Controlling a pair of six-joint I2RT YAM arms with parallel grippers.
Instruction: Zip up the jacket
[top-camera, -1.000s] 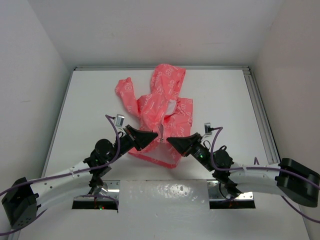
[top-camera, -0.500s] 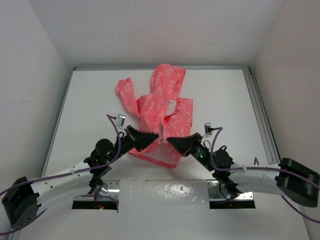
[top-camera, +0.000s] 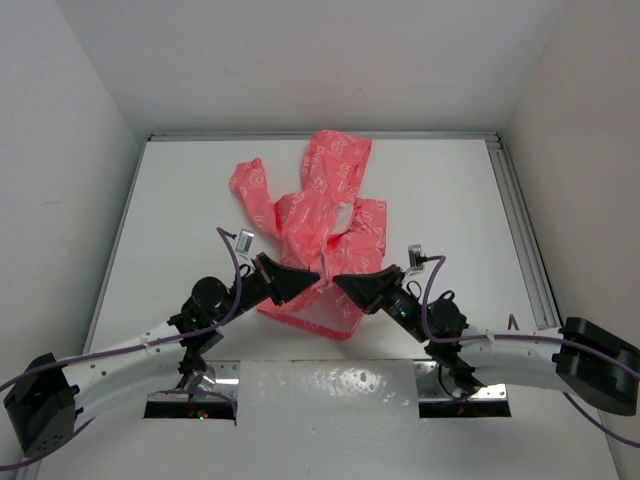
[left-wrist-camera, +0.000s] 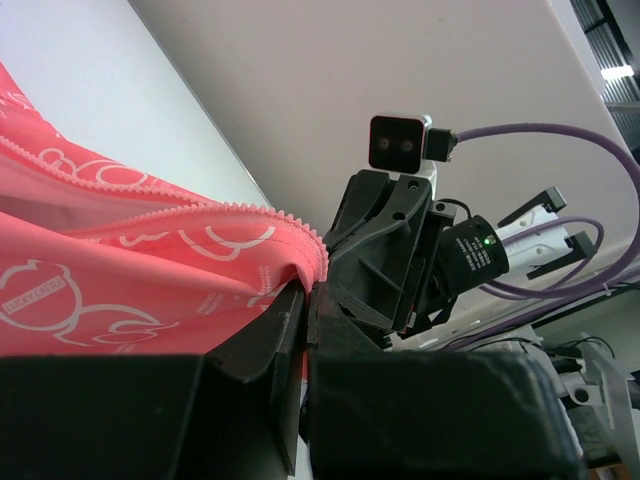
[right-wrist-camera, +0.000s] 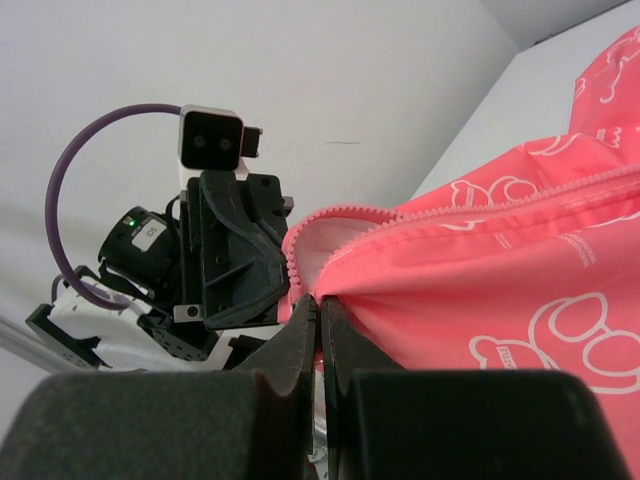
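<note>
From above, the jacket (top-camera: 322, 215) is seen lying crumpled on the white table (top-camera: 180, 200), with its hood toward the far wall and some white lining showing. At the jacket's near edge, the left gripper (top-camera: 314, 278) and the right gripper (top-camera: 340, 282) are found almost tip to tip.

In the left wrist view, the left fingers are pressed together on a fold of coral fabric just below the zipper teeth (left-wrist-camera: 235, 208). The right gripper is seen just beyond the jacket's edge.

In the right wrist view, the right fingers are likewise closed, pinching the jacket's edge beneath the teeth. The left gripper is seen just behind that edge.
</note>
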